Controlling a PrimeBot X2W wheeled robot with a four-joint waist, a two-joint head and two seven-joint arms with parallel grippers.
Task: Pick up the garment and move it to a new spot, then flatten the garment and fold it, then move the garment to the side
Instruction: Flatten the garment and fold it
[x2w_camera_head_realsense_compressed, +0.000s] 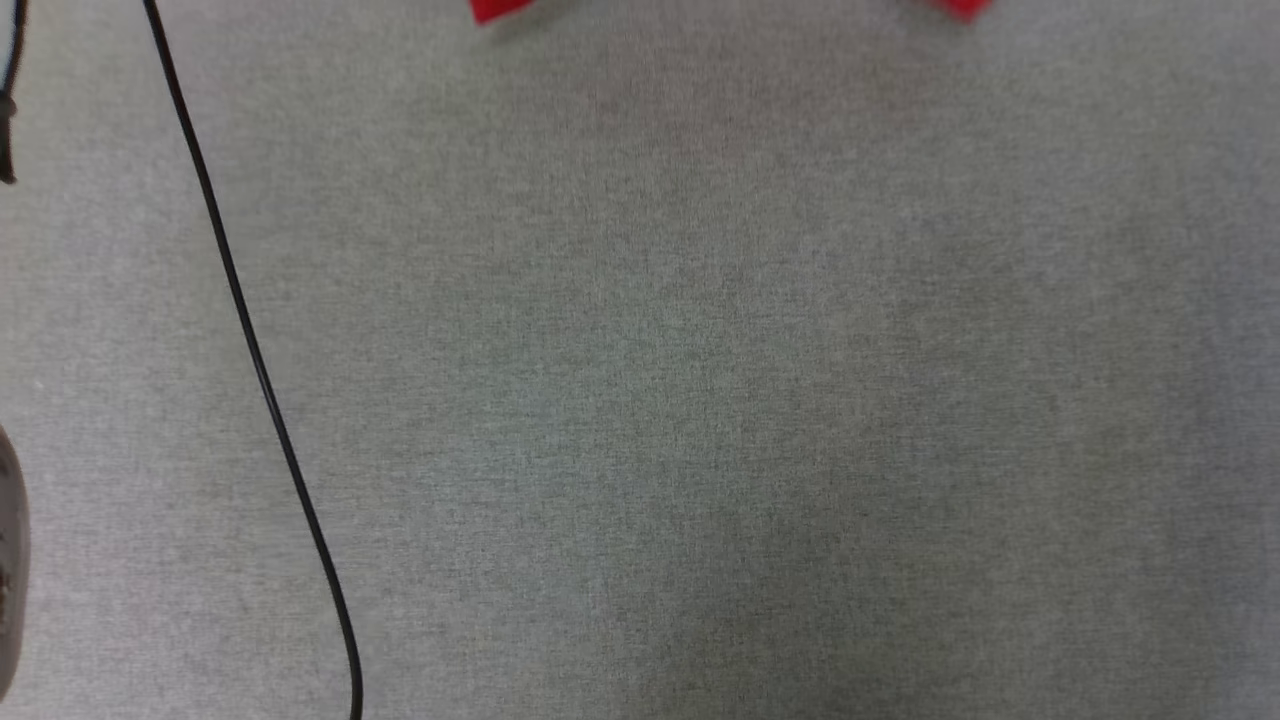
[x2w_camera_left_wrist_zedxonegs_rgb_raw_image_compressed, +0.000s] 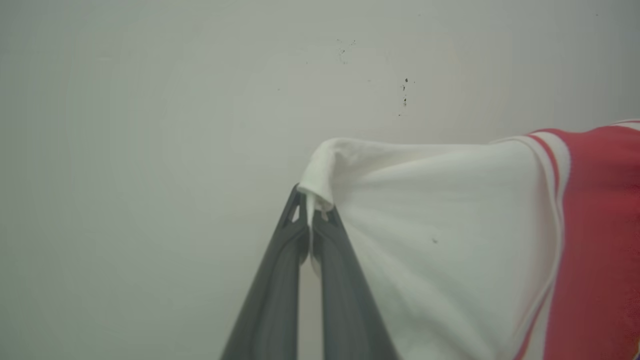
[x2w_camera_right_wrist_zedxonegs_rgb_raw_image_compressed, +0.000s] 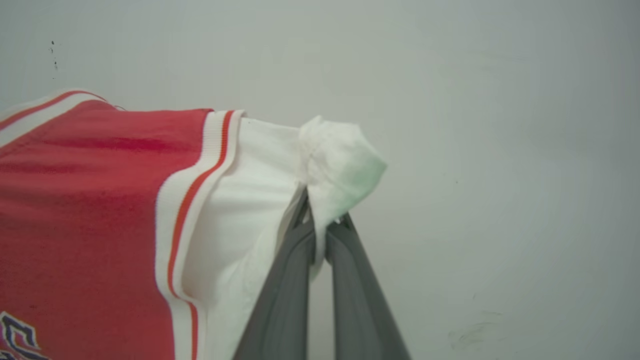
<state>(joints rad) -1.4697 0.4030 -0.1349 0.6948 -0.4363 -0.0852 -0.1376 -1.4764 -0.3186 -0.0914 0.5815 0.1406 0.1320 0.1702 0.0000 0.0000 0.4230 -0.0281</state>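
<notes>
At the tips of our left gripper (x2w_camera_left_wrist_zedxonegs_rgb_raw_image_compressed: 312, 212), seen in the left wrist view, the two dark fingers (x2w_camera_left_wrist_zedxonegs_rgb_raw_image_compressed: 280, 280) are clamped together on a bunched corner of a white sleeve of the garment (x2w_camera_left_wrist_zedxonegs_rgb_raw_image_compressed: 450, 225). From that pinch the white cloth spreads away to the right of the view and meets red-and-white striped trim, then the red body at the frame's edge. Behind it stands a pale wall (x2w_camera_left_wrist_zedxonegs_rgb_raw_image_compressed: 150, 125) with a few small dark specks.

In the right wrist view our right gripper (x2w_camera_right_wrist_zedxonegs_rgb_raw_image_compressed: 322, 225) is likewise closed on the other white sleeve, with a crumpled tuft of cloth standing up above the fingertips. The sleeve runs left to the striped trim and the red chest, taut and nearly level along its upper edge; a bit of dark-and-white lettering shows at the lower left corner.

So we hold the garment up between both arms, one sleeve in each.

In the head view we see two red tips of it at the top edge, well apart, over grey carpet (x2w_camera_head_realsense_compressed: 700, 400). We cannot tell whether they touch it. A black cable (x2w_camera_head_realsense_compressed: 250, 340) runs down the carpet on the left.
</notes>
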